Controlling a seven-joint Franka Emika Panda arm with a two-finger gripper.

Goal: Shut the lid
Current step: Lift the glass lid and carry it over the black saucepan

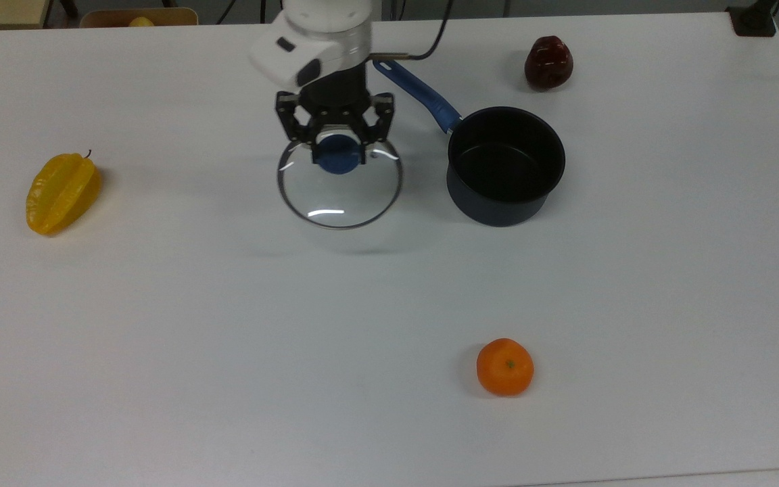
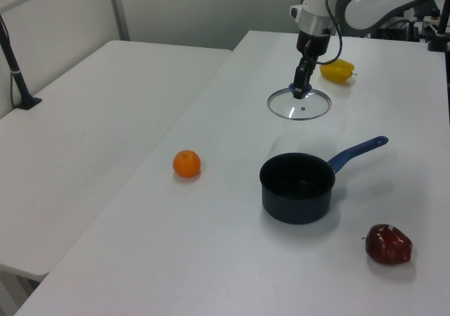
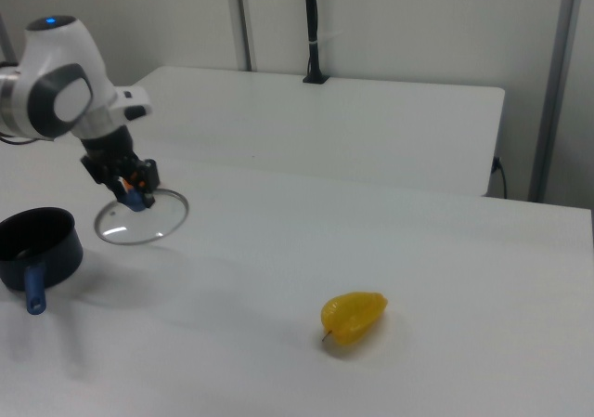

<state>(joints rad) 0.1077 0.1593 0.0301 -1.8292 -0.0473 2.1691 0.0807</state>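
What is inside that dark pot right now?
Nothing visible: the pot stands open, showing a bare dark bottom. Its near inner wall is hidden in the left view. The lid hangs from the gripper, beside the pot.

hand (image 3: 135, 191) gripping glass lid (image 3: 141, 218) above table (image 3: 390, 250), dark pot (image 3: 37, 246), yellow starfruit (image 3: 354, 317)

Orange (image 1: 505, 366), starfruit (image 1: 62, 193), dark red fruit (image 1: 548, 62) — well apart.
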